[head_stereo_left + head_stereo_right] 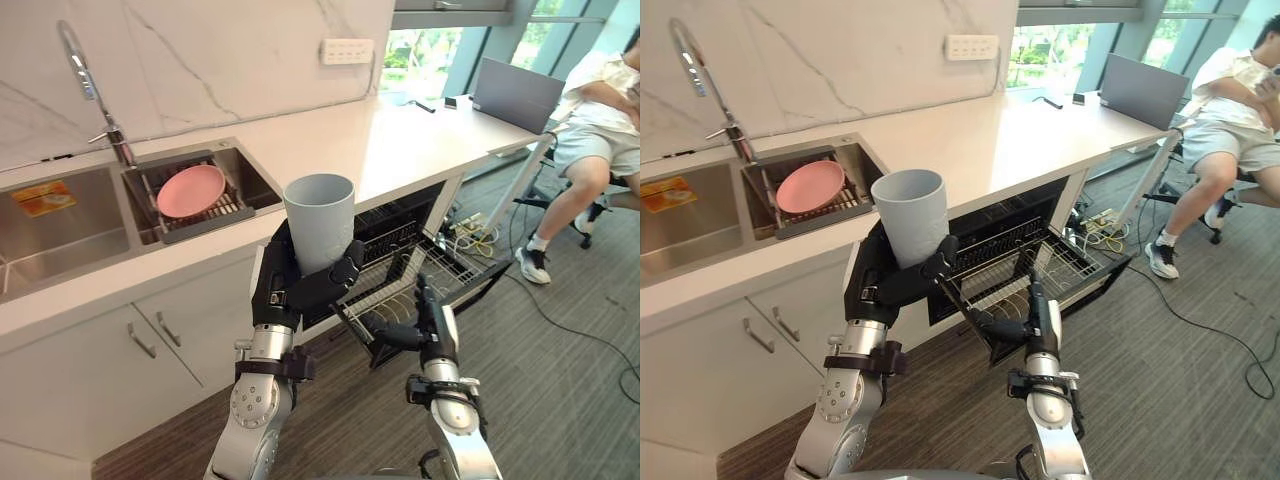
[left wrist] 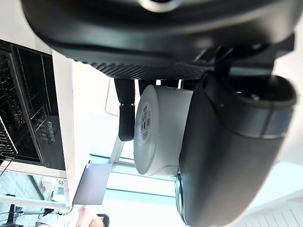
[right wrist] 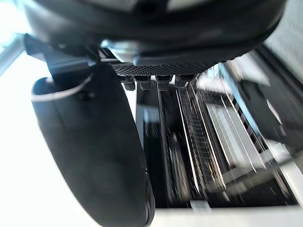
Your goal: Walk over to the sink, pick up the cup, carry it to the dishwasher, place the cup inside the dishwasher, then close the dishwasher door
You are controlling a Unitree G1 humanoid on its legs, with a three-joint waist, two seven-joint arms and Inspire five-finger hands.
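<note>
A tall grey cup (image 1: pixel 320 215) stands upright in my left hand (image 1: pixel 300 290), whose fingers and thumb curl round its lower half. The left wrist view shows the cup's base (image 2: pixel 158 135) pressed between the thumb and fingers. The cup hangs in front of the counter edge, just left of the dishwasher (image 1: pixel 400 215), which is under the counter. Its door (image 1: pixel 480 278) is folded down and the wire rack (image 1: pixel 395 285) is pulled out. My right hand (image 1: pixel 435 325) is lower, beside the rack's front corner, open with straight fingers and holding nothing.
The sink (image 1: pixel 60 235) is at the left, with a faucet (image 1: pixel 85 75) and a pink plate (image 1: pixel 190 190) on a drain rack. A laptop (image 1: pixel 515 92) lies at the counter's far end. A seated person (image 1: pixel 600 130) and floor cables (image 1: pixel 470 235) are to the right.
</note>
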